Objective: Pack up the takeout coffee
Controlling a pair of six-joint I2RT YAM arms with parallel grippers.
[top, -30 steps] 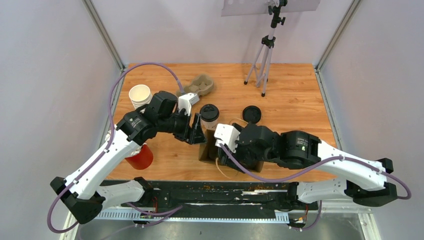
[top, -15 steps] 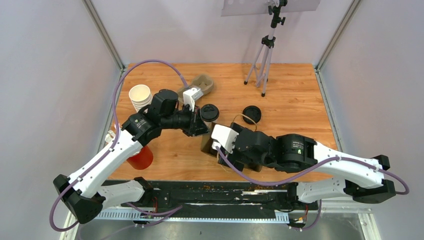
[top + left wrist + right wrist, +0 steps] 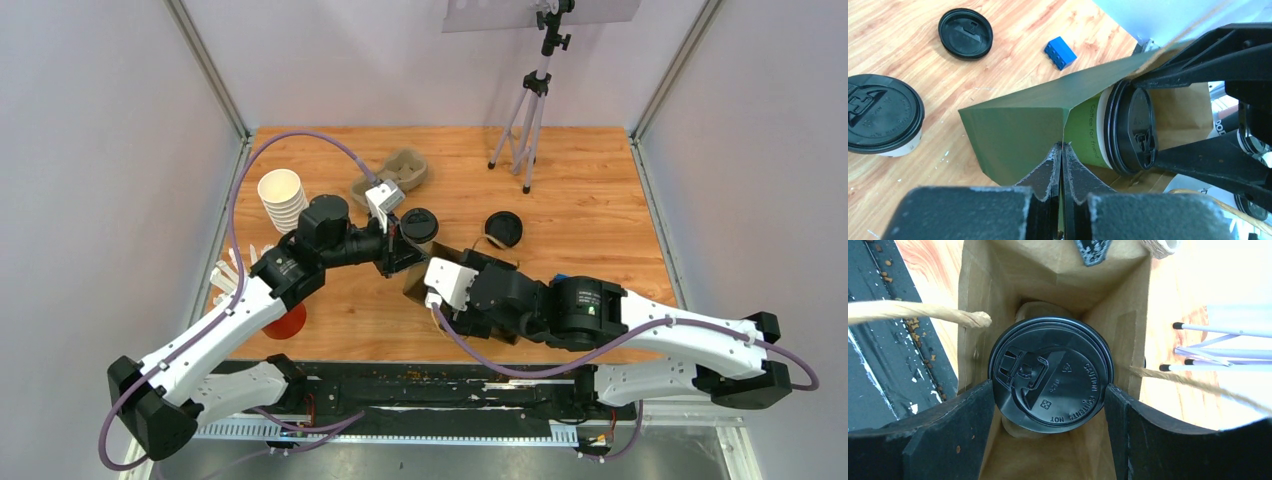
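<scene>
The left gripper [image 3: 1062,150] is clenched on the green edge of the paper bag [image 3: 1018,125]. The right gripper [image 3: 1048,390] grasps the olive-green cup [image 3: 1093,127] at its black lid, inside the bag's mouth. Just beyond the bag stands the lidded white cup [image 3: 419,226], with a loose black lid [image 3: 503,229] to its right and a blue block [image 3: 1060,52] nearby.
</scene>
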